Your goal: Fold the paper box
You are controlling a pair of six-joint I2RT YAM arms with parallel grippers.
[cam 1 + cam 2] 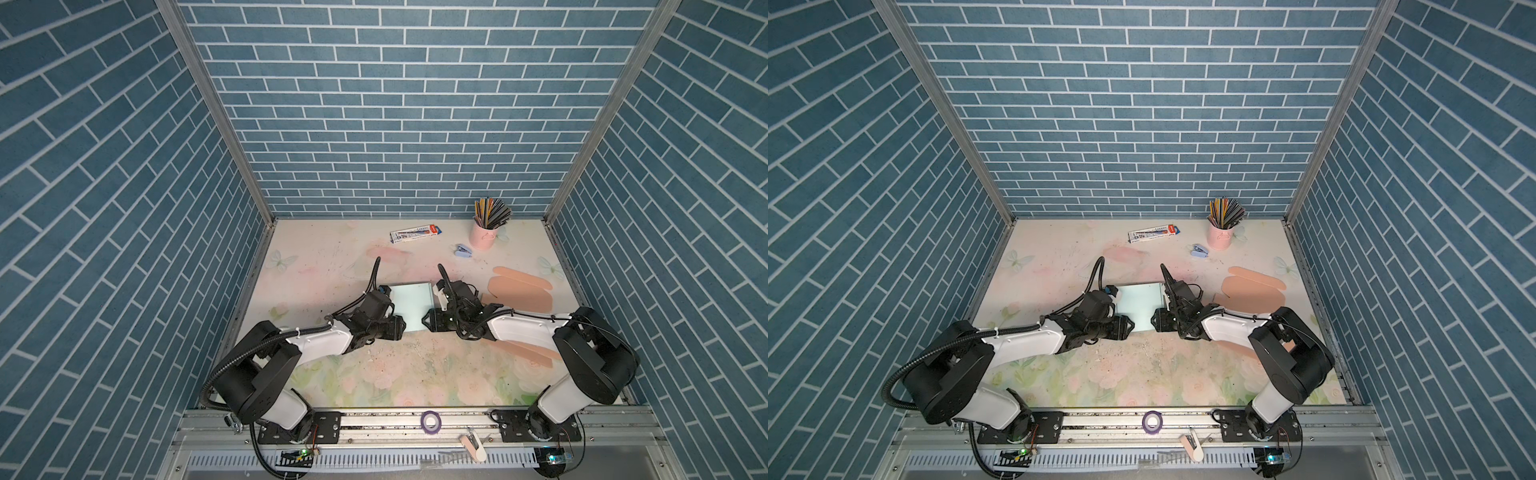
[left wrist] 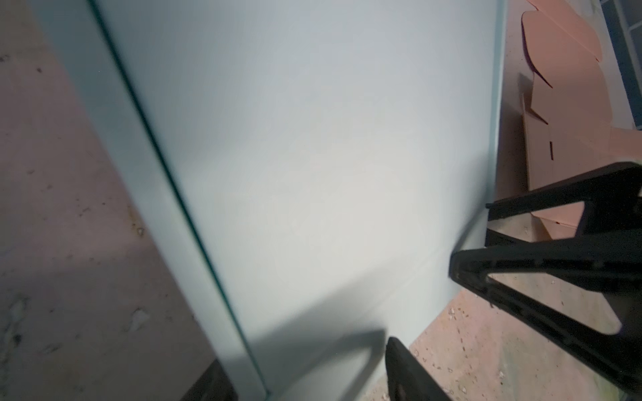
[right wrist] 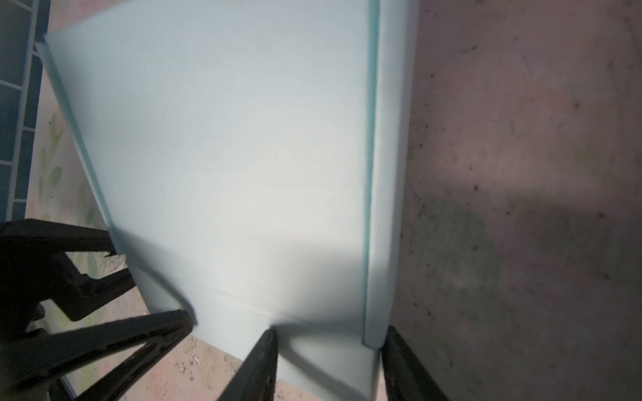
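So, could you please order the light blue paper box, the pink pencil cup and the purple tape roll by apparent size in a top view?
Largest: light blue paper box.
Then: pink pencil cup.
Smallest: purple tape roll, only slightly smaller than the cup.

The only printing in sight is on the long white cardboard carton with a red end (image 1: 415, 233) (image 1: 1152, 234), lying flat near the back of the floral tabletop (image 1: 316, 266). Dark lettering and marks run along its upper face in both top views, but they are too small and blurred to read.
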